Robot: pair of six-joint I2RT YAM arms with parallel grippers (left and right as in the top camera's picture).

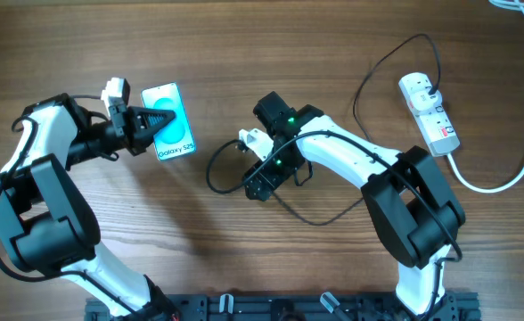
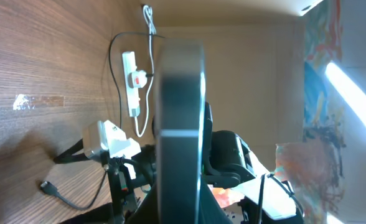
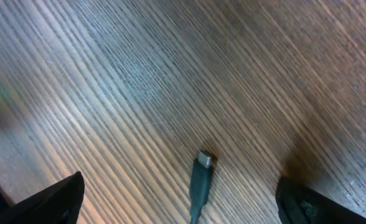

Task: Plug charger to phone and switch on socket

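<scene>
The phone [image 1: 175, 134], teal and white with "Galaxy S25" on it, is raised at the left with my left gripper [image 1: 151, 122] shut on it. In the left wrist view the phone [image 2: 182, 99] stands edge-on, clamped in that gripper [image 2: 182, 202]. The charger's black cable [image 1: 212, 171] loops across the middle of the table. Its metal-tipped connector [image 3: 203, 160] lies on the wood between the wide-open fingers of my right gripper [image 3: 180, 190], untouched. From above, the right gripper [image 1: 255, 176] hangs over the loop. The socket [image 1: 428, 111] lies far right with the white plug [image 1: 432, 90] in it.
A thick white cord [image 1: 503, 183] curves from the socket toward the right table edge. The socket [image 2: 132, 81] and the connector [image 2: 46, 185] also show in the left wrist view. Both arm bases stand along the front edge.
</scene>
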